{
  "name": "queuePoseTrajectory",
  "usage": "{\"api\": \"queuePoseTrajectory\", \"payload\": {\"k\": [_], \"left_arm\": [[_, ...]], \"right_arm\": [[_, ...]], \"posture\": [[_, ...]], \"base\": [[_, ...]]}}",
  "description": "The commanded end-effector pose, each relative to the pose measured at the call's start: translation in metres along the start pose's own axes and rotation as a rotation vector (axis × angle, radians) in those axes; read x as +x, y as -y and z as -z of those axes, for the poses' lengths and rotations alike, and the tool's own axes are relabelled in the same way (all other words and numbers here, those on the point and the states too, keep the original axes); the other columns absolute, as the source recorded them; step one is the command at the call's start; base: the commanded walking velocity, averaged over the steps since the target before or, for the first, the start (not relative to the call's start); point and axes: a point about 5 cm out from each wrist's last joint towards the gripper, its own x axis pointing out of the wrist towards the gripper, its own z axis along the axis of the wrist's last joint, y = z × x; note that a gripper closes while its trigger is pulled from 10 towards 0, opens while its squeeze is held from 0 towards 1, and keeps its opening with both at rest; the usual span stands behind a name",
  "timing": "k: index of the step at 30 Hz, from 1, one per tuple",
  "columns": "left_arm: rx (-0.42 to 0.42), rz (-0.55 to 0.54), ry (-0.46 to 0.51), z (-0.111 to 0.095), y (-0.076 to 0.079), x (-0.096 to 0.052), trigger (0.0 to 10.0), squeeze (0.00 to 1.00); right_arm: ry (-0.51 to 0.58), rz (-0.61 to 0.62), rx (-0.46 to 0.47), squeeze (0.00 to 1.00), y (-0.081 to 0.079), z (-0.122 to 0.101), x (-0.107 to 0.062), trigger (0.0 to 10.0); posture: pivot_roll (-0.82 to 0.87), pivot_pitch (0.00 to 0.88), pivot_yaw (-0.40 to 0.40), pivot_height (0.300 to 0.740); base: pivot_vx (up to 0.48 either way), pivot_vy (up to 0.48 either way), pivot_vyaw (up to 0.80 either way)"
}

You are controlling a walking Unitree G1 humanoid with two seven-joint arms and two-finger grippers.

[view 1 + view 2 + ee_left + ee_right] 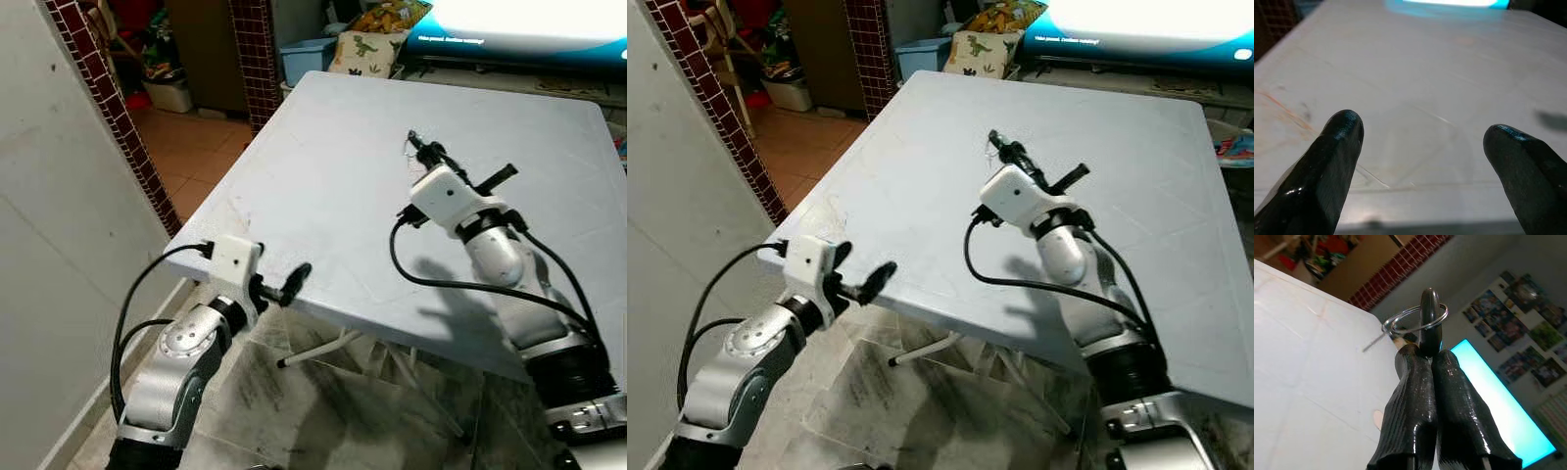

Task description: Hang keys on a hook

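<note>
A: Right tool (1422, 364)?
B: Clamped on the keys (1426, 325) by the dark fob, split ring sticking out past the tips, prob. so it can slip over a hook. Held above the white surface (323, 186).
A: Left tool (1425, 147)?
B: Spread wide, idle at surface's near edge. No hook in sight.

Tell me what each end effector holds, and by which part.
The right end effector pinches the keys by the dark fob carrying the ring. The left end effector is open, holding nothing.

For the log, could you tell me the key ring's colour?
The key ring is silver metal, clearest in the right wrist view.
</note>
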Motion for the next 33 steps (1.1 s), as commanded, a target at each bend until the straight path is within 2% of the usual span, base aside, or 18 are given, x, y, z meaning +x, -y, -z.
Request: {"api": "queuePoseTrajectory", "payload": {"k": [1,8,11,14,15,16,17,18,22,24,25,26,29,32,33], "left_arm": [[0.011,-0.02,-0.003,0.001,-0.004,-0.001,10.0,0.0],[0.007,-0.033,0.006,0.003,-0.004,-0.001,10.0,0.0],[0.026,-0.118,0.039,-0.002,-0.012,0.002,10.0,0.0],[0.025,-0.138,0.048,-0.003,-0.015,0.002,10.0,0.0],[0.021,-0.152,0.052,-0.004,-0.018,0.001,10.0,0.0],[0.02,-0.156,0.053,-0.004,-0.019,0.001,10.0,0.0],[0.022,-0.161,0.053,-0.004,-0.02,0.001,10.0,0.0],[0.023,-0.161,0.053,-0.004,-0.02,0.001,10.0,0.0],[0.023,-0.157,0.051,-0.003,-0.02,0.001,10.0,0.0],[0.023,-0.135,0.039,-0.001,-0.017,0.001,10.0,0.0],[0.023,-0.135,0.039,-0.001,-0.017,0.001,10.0,0.0],[0.018,-0.127,0.038,0.0,-0.016,0.001,10.0,0.0],[0.008,-0.11,0.032,0.001,-0.015,0.001,10.0,0.0],[0.006,-0.097,0.028,0.001,-0.014,0.001,10.0,0.0],[0.004,-0.09,0.025,0.002,-0.013,0.001,10.0,0.0]], "right_arm": [[0.037,-0.004,-0.009,0.0,0.003,-0.009,0.003,0.0],[0.009,-0.002,0.008,0.0,0.005,-0.003,-0.001,0.0],[0.007,-0.011,0.039,0.0,0.003,-0.004,0.0,0.0],[0.005,-0.014,0.051,0.0,0.003,-0.005,0.0,0.0],[-0.001,-0.023,0.064,0.0,0.002,-0.004,0.0,0.9],[-0.004,-0.028,0.071,0.0,0.001,-0.004,0.0,0.9],[-0.011,-0.042,0.072,0.0,-0.001,-0.003,0.0,3.4],[-0.015,-0.049,0.062,0.0,-0.003,-0.002,0.0,10.0],[-0.042,-0.046,0.074,0.0,-0.004,0.001,-0.001,10.0],[-0.219,-0.1,0.151,0.0,-0.014,0.023,-0.008,10.0],[-0.219,-0.1,0.151,0.0,-0.014,0.023,-0.008,10.0],[-0.327,-0.138,0.209,0.0,-0.021,0.037,-0.015,10.0],[-0.479,-0.128,0.444,0.0,-0.029,0.053,-0.032,10.0],[-0.504,-0.142,0.476,0.0,-0.033,0.055,-0.038,10.0],[-0.519,-0.148,0.504,0.38,-0.035,0.055,-0.041,10.0]], "posture": [[0.0,0.039,0.084,0.74],[0.0,0.042,0.087,0.74],[0.0,0.041,0.086,0.74],[0.0,0.04,0.085,0.74],[0.0,0.039,0.083,0.74],[0.0,0.039,0.083,0.74],[0.0,0.04,0.081,0.74],[0.0,0.04,0.081,0.74],[0.0,0.039,0.08,0.74],[0.0,0.039,0.079,0.74],[0.0,0.039,0.079,0.74],[0.0,0.039,0.079,0.74],[0.0,0.04,0.079,0.74],[0.0,0.041,0.08,0.74],[-0.01,0.041,0.082,0.74]], "base": [[0.0,0.0,0.0],[0.0,0.0,0.0],[0.0,0.0,0.0],[0.0,0.0,0.0],[0.0,0.0,0.0],[0.0,0.0,0.0],[0.0,0.0,0.0],[0.0,0.0,0.0],[0.0,0.0,0.0],[0.0,0.0,0.0],[0.0,0.0,0.0],[0.0,0.0,0.0],[0.0,0.0,0.0],[0.0,0.0,0.0],[0.0,0.0,0.0]]}}
